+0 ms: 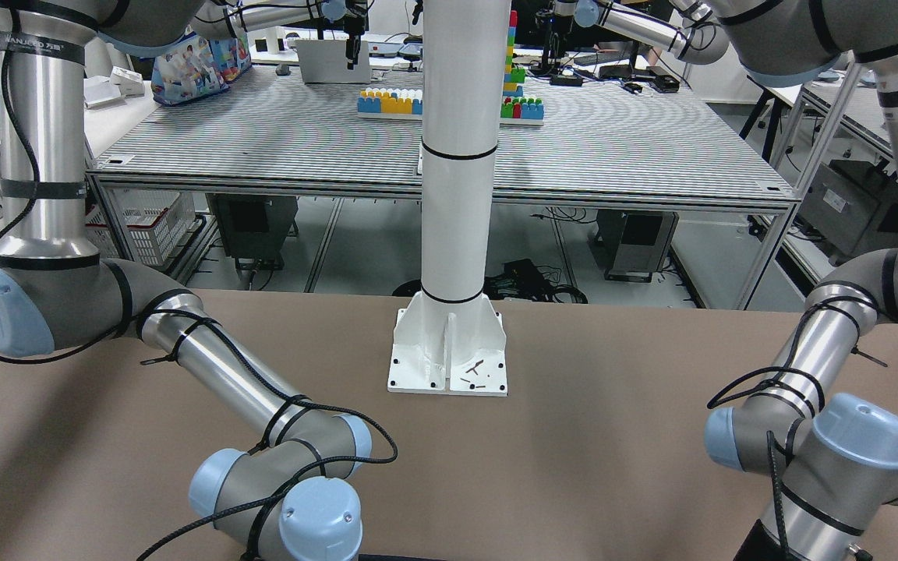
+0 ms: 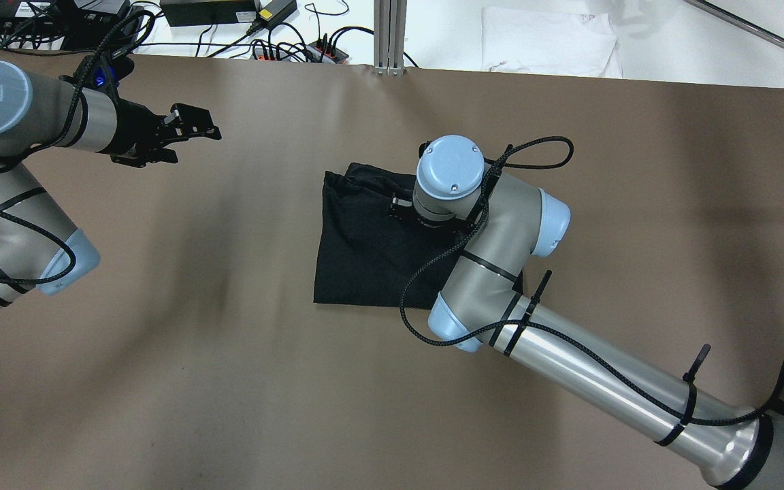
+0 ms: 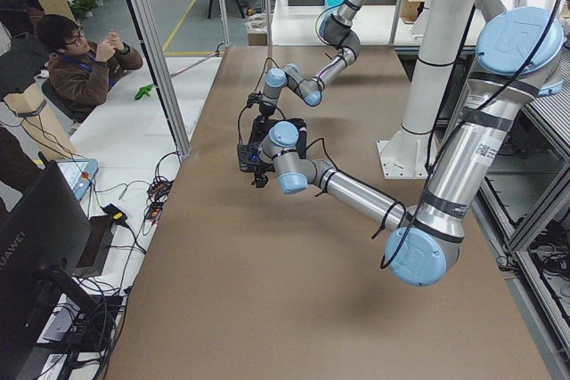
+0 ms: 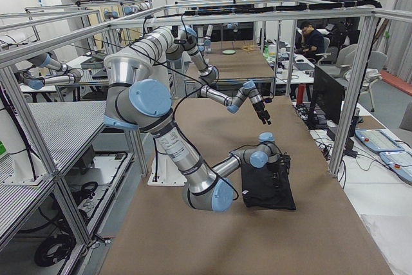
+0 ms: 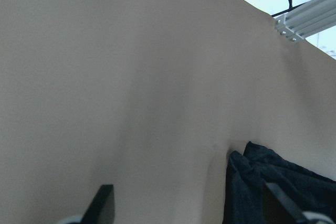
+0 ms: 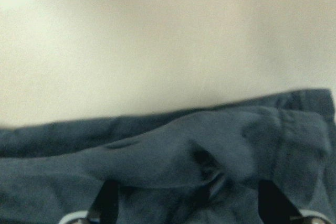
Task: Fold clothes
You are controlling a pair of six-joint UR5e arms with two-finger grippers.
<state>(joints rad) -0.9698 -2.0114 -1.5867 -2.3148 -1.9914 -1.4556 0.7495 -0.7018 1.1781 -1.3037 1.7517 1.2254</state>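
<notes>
The clothes are one black garment lying on the brown table near its middle, roughly rectangular, with a bunched fold along the far edge. My right wrist hovers over the garment's far right part and hides the gripper from overhead. In the right wrist view, my right gripper is open just above the rumpled fabric, and both fingers are spread wide. My left gripper is open and empty over bare table, far to the left of the clothes. The garment also lies under the near arm in the exterior right view.
The white pillar's base plate is bolted at the robot's side of the table. Cables and power strips and an aluminium post line the far edge. A seated person and a monitor are beyond the table.
</notes>
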